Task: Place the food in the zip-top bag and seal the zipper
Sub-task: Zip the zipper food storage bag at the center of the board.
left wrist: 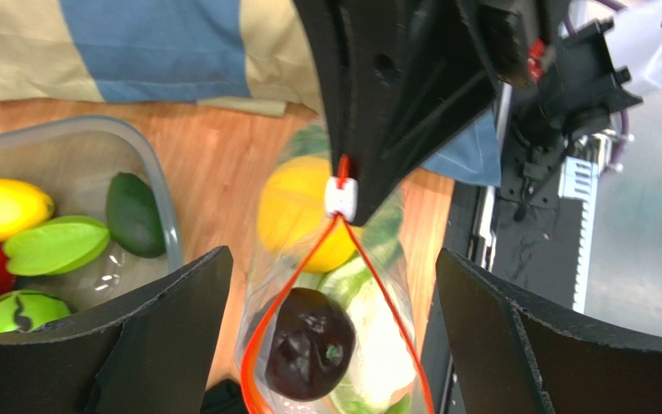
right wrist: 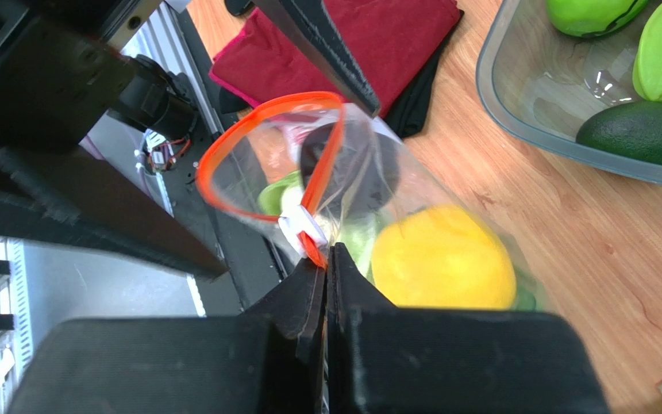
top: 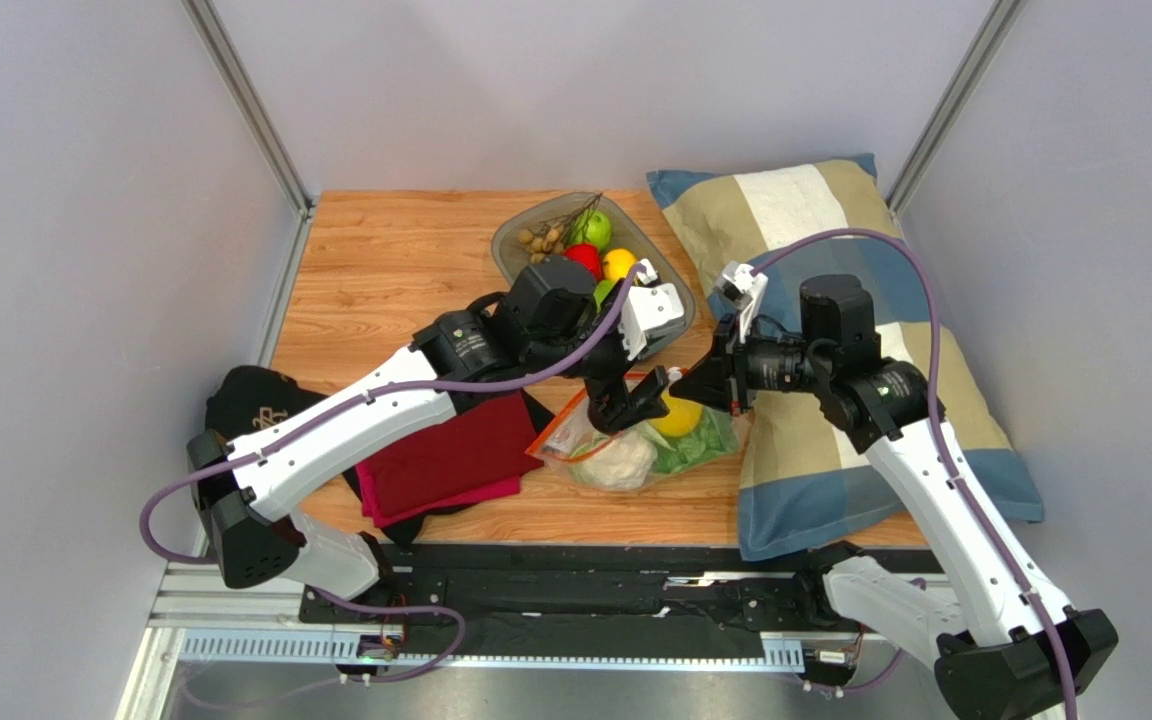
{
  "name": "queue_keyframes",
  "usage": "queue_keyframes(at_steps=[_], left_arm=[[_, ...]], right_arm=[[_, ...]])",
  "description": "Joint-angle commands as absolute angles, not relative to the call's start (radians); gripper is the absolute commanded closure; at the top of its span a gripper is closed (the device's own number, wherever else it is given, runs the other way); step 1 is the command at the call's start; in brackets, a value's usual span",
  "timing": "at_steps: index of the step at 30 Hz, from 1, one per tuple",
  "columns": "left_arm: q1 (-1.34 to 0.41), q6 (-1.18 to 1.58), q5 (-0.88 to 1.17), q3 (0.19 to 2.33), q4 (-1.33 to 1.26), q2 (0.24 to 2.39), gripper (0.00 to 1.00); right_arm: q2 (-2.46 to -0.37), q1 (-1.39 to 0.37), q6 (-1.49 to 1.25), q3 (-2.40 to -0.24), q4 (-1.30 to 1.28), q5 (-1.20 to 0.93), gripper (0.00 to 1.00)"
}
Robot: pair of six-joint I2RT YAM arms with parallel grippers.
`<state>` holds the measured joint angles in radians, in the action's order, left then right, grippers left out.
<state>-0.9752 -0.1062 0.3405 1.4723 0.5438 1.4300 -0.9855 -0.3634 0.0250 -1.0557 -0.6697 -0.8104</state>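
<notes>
Grey walls close in a wooden table [top: 387, 255], with a striped pillow [top: 823, 210] on its right side and a grey tray [top: 504, 237] of fruits at the back. Near the front edge lies the zip-top bag [top: 575, 443], beside a red cloth [top: 440, 458]. Inside the bag I can see the yellow fruit [right wrist: 442, 259], the cauliflower [top: 612, 462], the green cabbage [top: 710, 443] and one dark round thing [left wrist: 308, 345]. The right gripper [right wrist: 327, 254] has its two fingers pressed together on the end of the zipper [right wrist: 222, 147], just by the white slider [left wrist: 340, 197]. The mouth of the bag stands open as an orange loop. The left gripper [left wrist: 333, 259] hangs over the bag with its jaws wide apart, one on each side, holding nothing.
</notes>
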Motion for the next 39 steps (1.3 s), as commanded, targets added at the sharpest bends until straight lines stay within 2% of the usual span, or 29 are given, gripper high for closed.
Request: queue_keyframes(at_steps=[1,6,14,17,18,21,26,31,39], left_arm=[[-0.982,-0.155,0.322,1.503,0.451,1.414,0.12],[-0.974,-0.176,0.448,1.493,0.407,1.407,0.32],[-0.959,-0.207,0.566,1.512,0.382,1.453,0.33],[-0.939,-0.215,0.636,1.522,0.382,1.468,0.45],[-0.936,-0.216,0.658,1.525,0.383,1.477,0.53],[-0.922,-0.219,0.704,1.528,0.39,1.489,0.67],[-0.896,-0.215,0.759,1.526,0.39,1.499,0.83],[-0.876,-0.236,0.796,1.511,0.414,1.511,0.91],[-0.833,-0.278,0.811,1.473,0.462,1.513,0.96]], right_arm=[[-0.934,-0.368,-0.029,-1.104,-0.594,-0.857,1.0],[-0.928,-0.37,-0.008,-1.098,-0.597,-0.885,1.0],[-0.925,-0.37,0.034,-1.098,-0.603,-0.911,1.0],[-0.92,-0.37,0.048,-1.098,-0.604,-0.92,1.0],[-0.916,-0.371,0.054,-1.097,-0.606,-0.919,1.0],[-0.908,-0.37,0.081,-1.097,-0.612,-0.931,1.0],[-0.897,-0.37,0.109,-1.095,-0.624,-0.933,1.0],[-0.882,-0.368,0.13,-1.097,-0.623,-0.928,1.0],[-0.867,-0.345,0.149,-1.108,-0.626,-0.931,1.0]])
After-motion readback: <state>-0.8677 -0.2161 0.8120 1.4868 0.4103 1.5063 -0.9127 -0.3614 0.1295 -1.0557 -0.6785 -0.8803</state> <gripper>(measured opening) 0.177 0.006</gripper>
